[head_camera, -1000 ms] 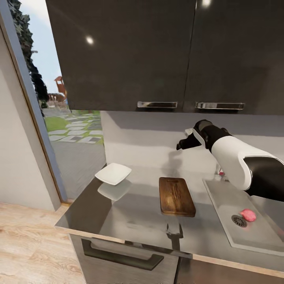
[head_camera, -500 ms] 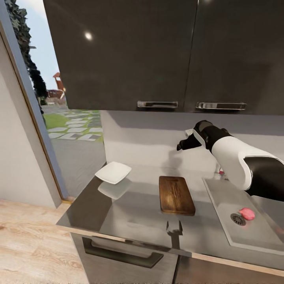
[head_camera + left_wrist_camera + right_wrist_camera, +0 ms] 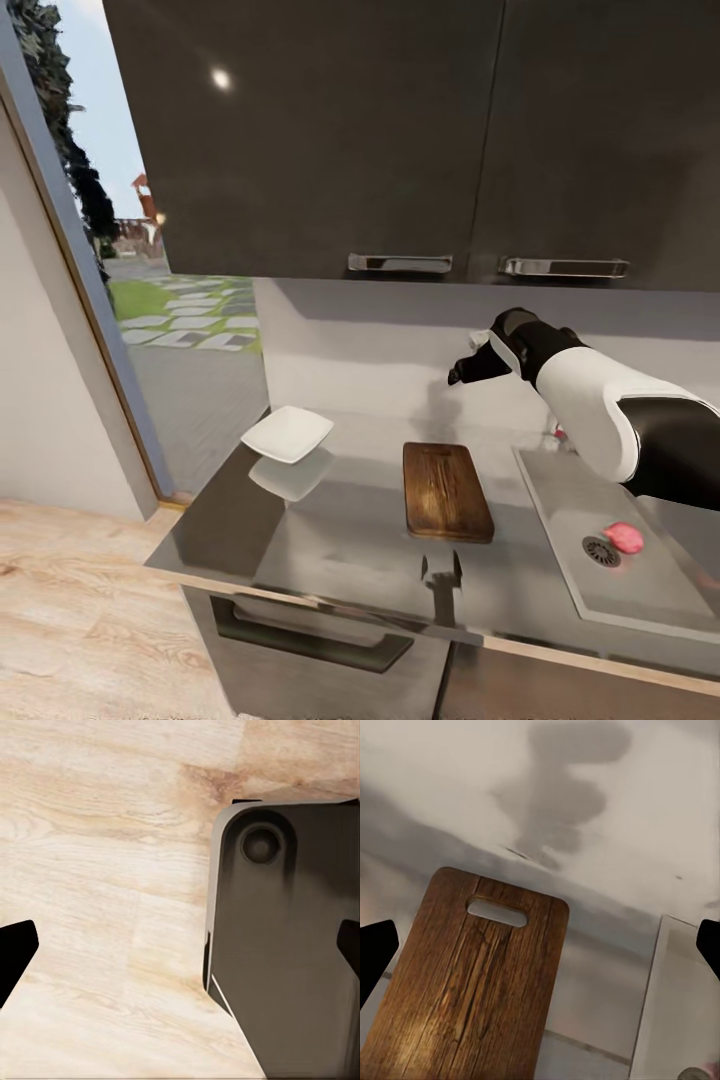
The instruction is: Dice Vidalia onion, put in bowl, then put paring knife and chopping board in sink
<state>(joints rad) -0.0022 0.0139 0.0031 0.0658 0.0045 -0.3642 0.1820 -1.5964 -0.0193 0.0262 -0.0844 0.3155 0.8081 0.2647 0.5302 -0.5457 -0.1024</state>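
Right arm raised above the bench (image 3: 330,545), its fingers (image 3: 470,368) pointing at the grey backsplash; the right wrist view shows them spread wide, grasping nothing. Left fingers (image 3: 180,952) likewise spread, over pale wooden floor (image 3: 90,832). One brown wooden chopping board (image 3: 446,491) with a slot handle, one white squarish bowl (image 3: 287,434), one pink Vidalia onion (image 3: 625,537) beside the drain in the steel sink (image 3: 640,590).

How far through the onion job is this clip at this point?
Nothing looks done yet. The Vidalia onion lies whole in the sink beside the drain. The chopping board is bare on the countertop, and the bowl looks empty. In hand: the right gripper hovers open above the board, holding nothing. Left: fetching, dicing, filling the bowl, and sinking knife and board.
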